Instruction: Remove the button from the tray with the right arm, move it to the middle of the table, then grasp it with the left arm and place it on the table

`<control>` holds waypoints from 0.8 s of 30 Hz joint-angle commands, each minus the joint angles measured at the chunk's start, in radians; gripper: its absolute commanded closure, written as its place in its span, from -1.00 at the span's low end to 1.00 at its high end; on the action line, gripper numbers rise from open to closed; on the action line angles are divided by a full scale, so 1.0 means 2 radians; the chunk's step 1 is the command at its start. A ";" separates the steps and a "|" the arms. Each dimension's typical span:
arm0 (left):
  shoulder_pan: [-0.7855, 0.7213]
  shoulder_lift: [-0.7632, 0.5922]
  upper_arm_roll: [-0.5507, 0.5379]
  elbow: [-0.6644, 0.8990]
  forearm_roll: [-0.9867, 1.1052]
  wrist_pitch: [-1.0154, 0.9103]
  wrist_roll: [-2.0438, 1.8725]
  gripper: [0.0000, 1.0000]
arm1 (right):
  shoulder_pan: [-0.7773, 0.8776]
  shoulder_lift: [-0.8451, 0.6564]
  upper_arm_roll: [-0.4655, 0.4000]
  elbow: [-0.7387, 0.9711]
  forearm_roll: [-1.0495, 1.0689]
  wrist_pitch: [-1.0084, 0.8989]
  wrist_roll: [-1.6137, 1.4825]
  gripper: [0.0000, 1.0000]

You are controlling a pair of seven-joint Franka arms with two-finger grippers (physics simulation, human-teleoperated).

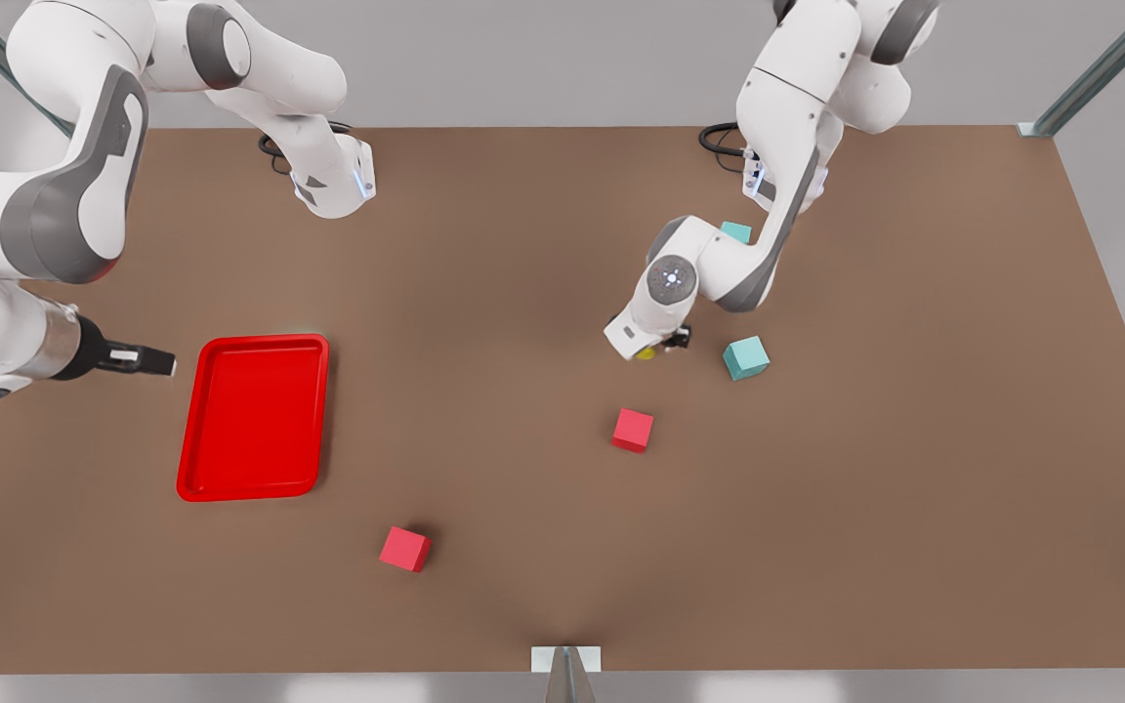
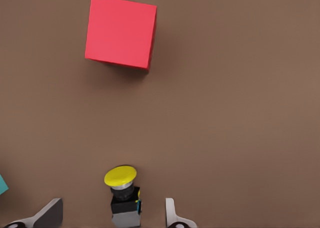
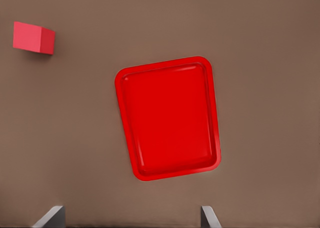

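Note:
The button, yellow cap on a dark grey body, lies on its side on the brown table between the two fingers of my left gripper, which is open and clear of it on both sides. In the front view the left gripper is low over the table right of centre, with the yellow cap of the button peeking out beneath it. The red tray lies empty on the front view's left. My right gripper is open just left of the tray and holds nothing.
A red cube lies just in front of the left gripper, and it is the red cube in the left wrist view. A teal cube sits close beside that gripper, another teal cube behind the arm. A second red cube lies near the front edge.

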 commanded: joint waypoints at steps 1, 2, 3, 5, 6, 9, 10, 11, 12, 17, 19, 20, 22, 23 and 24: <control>-0.007 -0.011 0.000 -0.024 0.006 0.048 -0.071 -1.00 | 0.002 -0.001 0.000 0.001 -0.005 -0.020 -0.208 -1.00; -0.008 -0.018 0.000 -0.034 0.006 0.048 -0.071 -1.00 | 0.006 -0.002 0.000 0.001 -0.005 -0.020 -0.206 -1.00; -0.014 -0.018 0.000 -0.040 0.006 0.049 -0.071 -1.00 | 0.008 -0.001 0.003 0.001 -0.005 -0.019 -0.205 -1.00; -0.016 -0.021 0.000 -0.071 0.017 0.108 -0.071 -1.00 | 0.008 -0.002 0.003 0.000 0.000 -0.022 -0.209 -1.00; -0.024 -0.019 0.000 -0.071 0.017 0.116 -0.071 -1.00 | 0.008 -0.002 0.003 0.000 -0.004 -0.022 -0.208 -1.00; -0.024 -0.007 0.001 -0.074 0.016 0.146 -0.072 -1.00 | 0.006 -0.003 0.003 0.000 -0.005 -0.022 -0.209 -1.00; -0.024 0.001 0.001 -0.084 0.016 0.173 -0.073 -1.00 | 0.003 -0.003 0.002 0.001 -0.005 -0.023 -0.210 -1.00; -0.025 0.009 0.001 -0.085 0.016 0.184 -0.073 -1.00 | -0.012 -0.002 0.000 0.001 -0.002 -0.023 -0.211 -1.00; -0.025 0.015 0.001 -0.085 0.017 0.197 -0.073 -1.00 | -0.020 -0.002 0.001 0.001 -0.003 -0.023 -0.211 -1.00; -0.025 0.031 0.002 -0.084 0.034 0.206 -0.078 -1.00 | -0.012 -0.002 0.003 0.001 -0.007 -0.053 -0.241 -1.00; -0.025 0.031 0.002 -0.086 0.034 0.206 -0.078 -1.00 | -0.009 -0.002 0.000 0.001 -0.023 -0.053 -0.242 -1.00; -0.025 0.032 0.002 -0.090 0.034 0.205 -0.077 -1.00 | -0.010 -0.002 0.000 0.001 -0.023 -0.052 -0.241 -1.00; -0.026 0.032 0.002 -0.094 0.034 0.204 -0.077 -1.00 | 0.005 -0.002 0.003 0.002 -0.021 -0.053 -0.241 -1.00; -0.028 0.032 0.002 -0.097 0.034 0.204 -0.075 -1.00 | 0.008 -0.002 0.003 0.002 -0.021 -0.050 -0.241 -1.00; -0.029 0.033 0.002 -0.098 0.034 0.202 -0.075 -1.00 | 0.011 -0.002 0.003 0.002 -0.021 -0.049 -0.240 -1.00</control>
